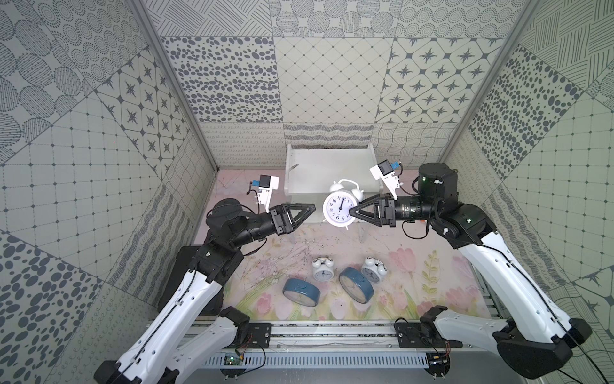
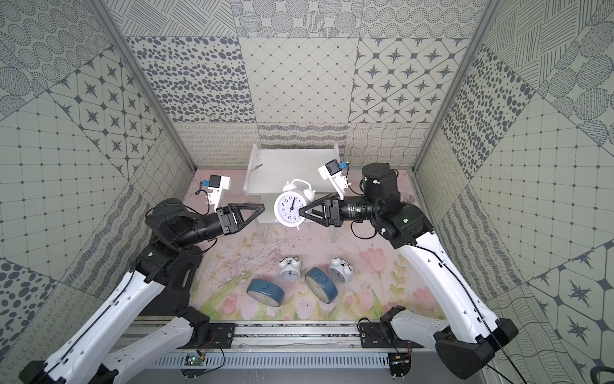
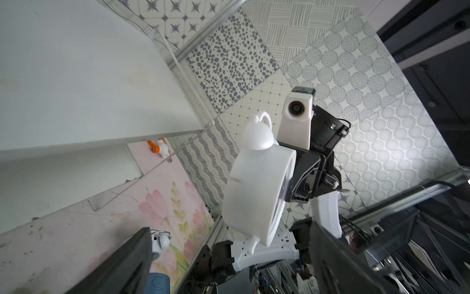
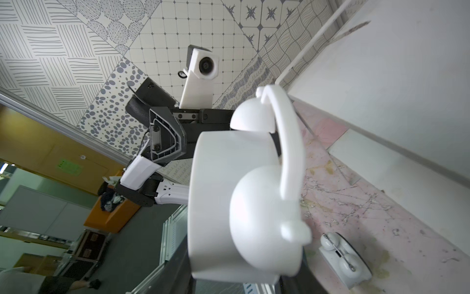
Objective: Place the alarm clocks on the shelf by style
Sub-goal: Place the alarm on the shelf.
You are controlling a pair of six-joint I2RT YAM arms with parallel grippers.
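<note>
A white twin-bell alarm clock (image 1: 339, 207) (image 2: 290, 207) hangs in the air in front of the white shelf (image 1: 329, 166) (image 2: 292, 166). My right gripper (image 1: 353, 211) (image 4: 236, 280) is shut on its right edge, one finger across the face. In the right wrist view this clock (image 4: 229, 191) hides the jaws. My left gripper (image 1: 313, 208) (image 3: 229, 244) stands open just left of the clock, touching nothing. Two more white twin-bell clocks (image 1: 323, 269) (image 1: 373, 270) and two blue clocks (image 1: 300, 292) (image 1: 356, 284) lie on the floral mat.
The shelf's top tier shows nothing on it. An orange-and-white tool (image 3: 159, 147) lies on the mat beyond the shelf. Patterned walls close in on three sides. A metal rail (image 1: 332, 332) runs along the front edge.
</note>
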